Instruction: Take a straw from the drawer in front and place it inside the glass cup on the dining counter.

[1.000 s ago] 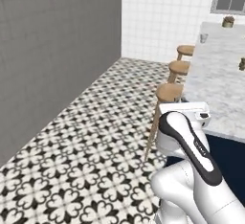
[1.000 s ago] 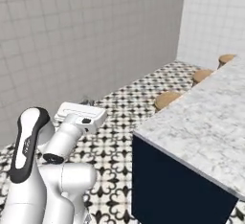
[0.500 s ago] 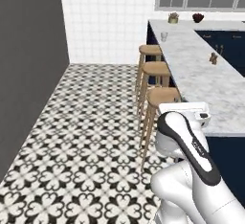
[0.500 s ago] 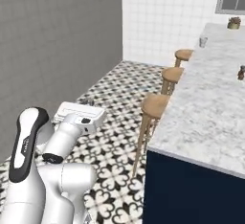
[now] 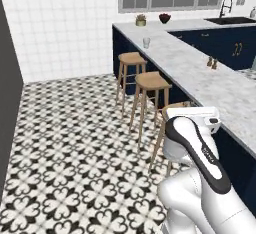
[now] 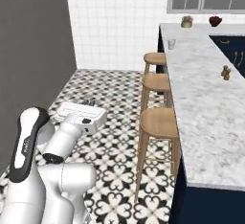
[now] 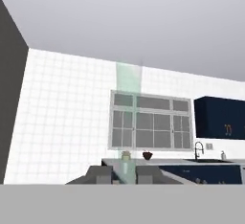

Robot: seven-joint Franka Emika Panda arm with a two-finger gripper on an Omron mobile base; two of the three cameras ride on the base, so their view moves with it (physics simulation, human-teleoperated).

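Carrying the straw [image 7: 128,122] clamped upright in the closed gripper [image 7: 125,175], so it should drop straight into the glass cup [image 5: 146,42] at the dining counter's [image 5: 200,78] far end, past 3 stools [image 5: 152,80].

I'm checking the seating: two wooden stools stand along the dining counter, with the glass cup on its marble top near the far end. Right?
Not quite: three wooden stools stand along the dining counter, as the right base view shows. The glass cup does sit on its marble top near the far end.
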